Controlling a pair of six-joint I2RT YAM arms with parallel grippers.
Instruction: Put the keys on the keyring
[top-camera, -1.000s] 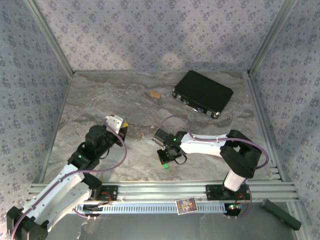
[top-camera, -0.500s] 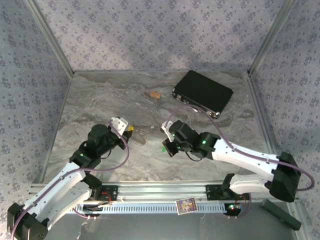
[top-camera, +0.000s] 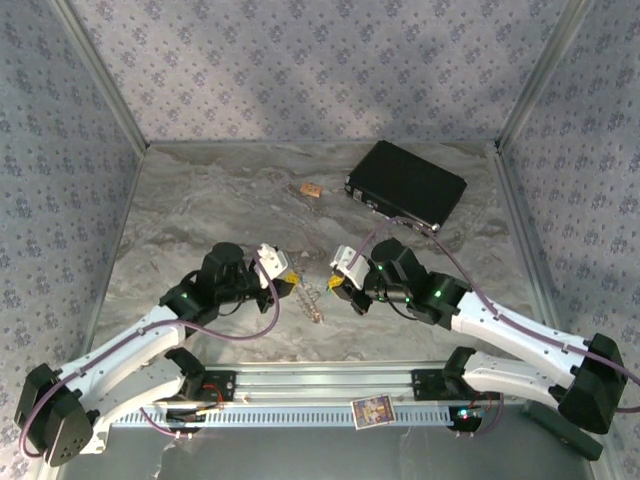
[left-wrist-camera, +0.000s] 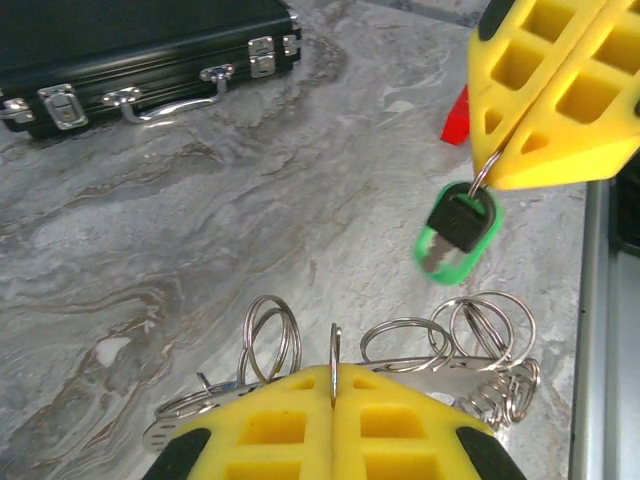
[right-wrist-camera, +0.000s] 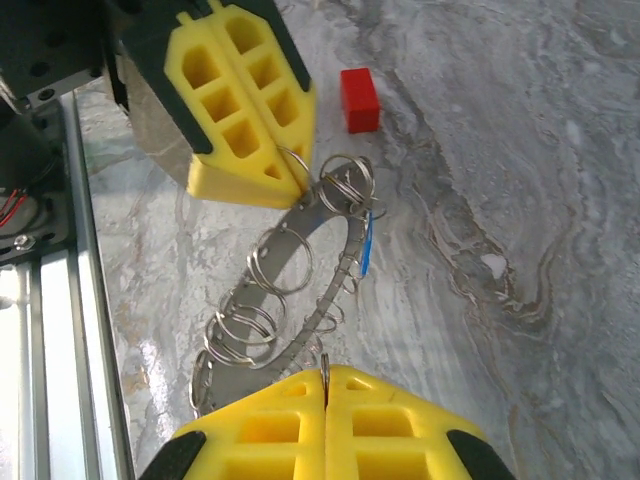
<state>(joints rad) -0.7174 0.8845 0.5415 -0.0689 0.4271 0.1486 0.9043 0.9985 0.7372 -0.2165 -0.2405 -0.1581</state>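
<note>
Soft, even light falls from overhead on the marble tabletop (top-camera: 200, 200), leaving only faint, blurred shadows under the left arm (top-camera: 120, 355) and right arm (top-camera: 510, 325) in front of the black case (top-camera: 406, 186). Seen from above, the case is a near-featureless dark slab and the whole view is slightly grainy; from the left wrist its chrome latches (left-wrist-camera: 262, 57) flash white. Nearer than the case, glints run along the wire loops of the keyring (left-wrist-camera: 430, 368), and the green key (left-wrist-camera: 458, 228) looks slightly soft. A pale sheen lies by the aluminium rail (right-wrist-camera: 45, 330) farthest from the case.
</note>
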